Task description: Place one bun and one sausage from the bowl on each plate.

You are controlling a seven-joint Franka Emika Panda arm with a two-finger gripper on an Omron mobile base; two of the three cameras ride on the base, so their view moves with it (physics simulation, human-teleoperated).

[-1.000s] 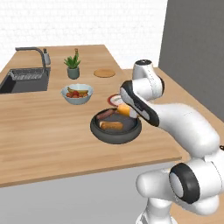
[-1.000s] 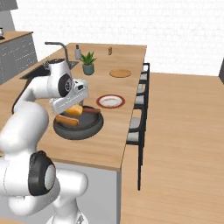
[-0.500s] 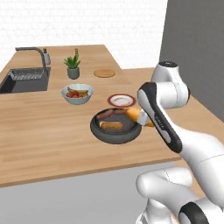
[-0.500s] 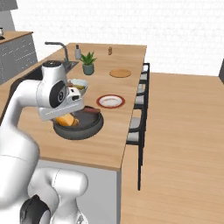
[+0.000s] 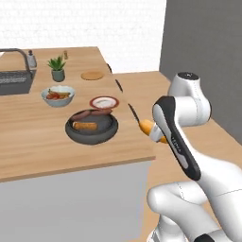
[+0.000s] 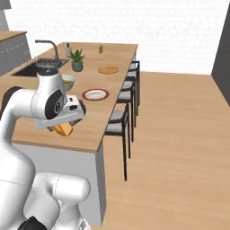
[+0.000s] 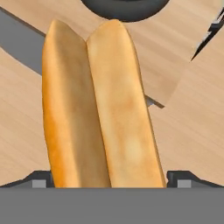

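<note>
Jaws stand wide w/ a bun [image 7: 100,109] clamped lengthwise between them; gripper [image 5: 152,131] hangs past the counter's [image 5: 42,146] right edge, over the wood floor. In hand view the bun's a long golden-tan loaf, smooth crust, split down the middle into two rounded halves, one half more orange. From right base view it's an orange lump under the white wrist.

No brands, labels or writing readable anywhere.

Bowl [image 5: 91,134]: dark grey, round, thick rim, shallow, sits near counter's front-right part. Inside: a tan bun at the front, two reddish-brown sausages [image 5: 92,113] at the back, slim cylinders w/ rounded ends.

Plates: white one w/ red rim [image 5: 104,102] just behind the bowl; flat tan wood disc [image 5: 92,75] farther back, well apart.

Also: pale fruit bowl [image 5: 58,96] left of the red-rim plate, small potted plant [image 5: 57,69], sink [image 5: 14,81] w/ tap at far left. Counter top is light wood grain, front panel pale grey.
</note>
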